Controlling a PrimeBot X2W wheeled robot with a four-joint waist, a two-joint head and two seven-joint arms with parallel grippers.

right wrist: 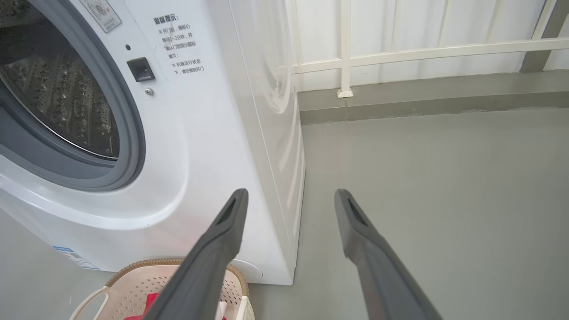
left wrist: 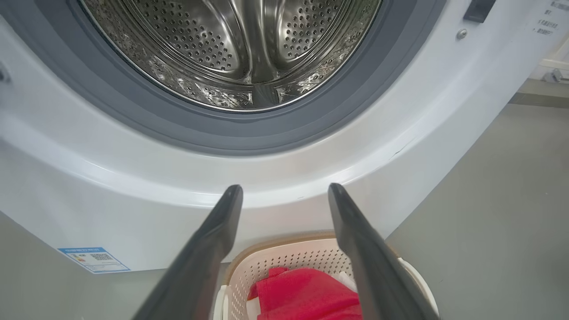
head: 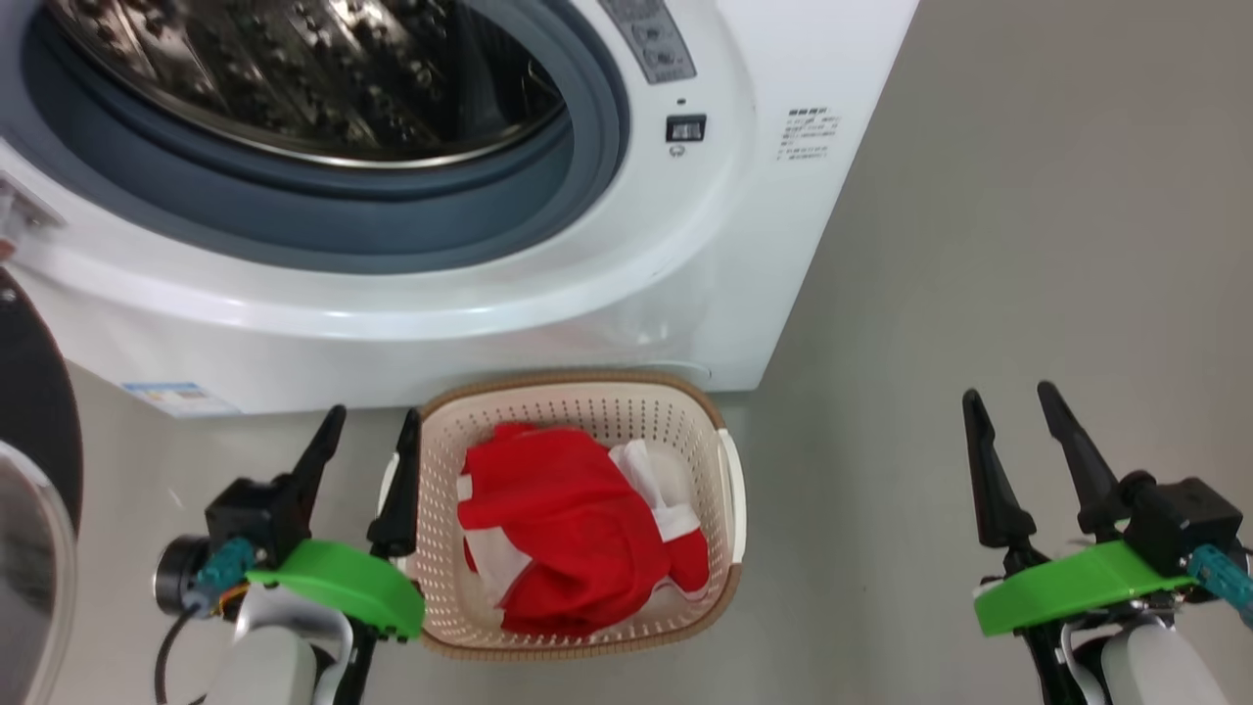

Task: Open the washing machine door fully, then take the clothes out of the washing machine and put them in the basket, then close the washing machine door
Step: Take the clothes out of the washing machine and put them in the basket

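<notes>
Evidently the door (head: 39, 421) comes next: it stands swung open at the head view's left edge, to the left of the left gripper (head: 374, 416), which I judge the nearer arm. Only a slice of its round rim shows. Both grippers, the right (head: 1009, 394) too, hang with fingers spread and empty. One washer (head: 685, 245), its drum (head: 323, 69) bare where visible; one basket (head: 587, 379) in front; one red heap of clothes (head: 573, 529) inside, garments uncountable.

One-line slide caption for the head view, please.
Red clothes in the basket before the washing machine, washing machine door open; left gripper and right gripper open either side.
</notes>
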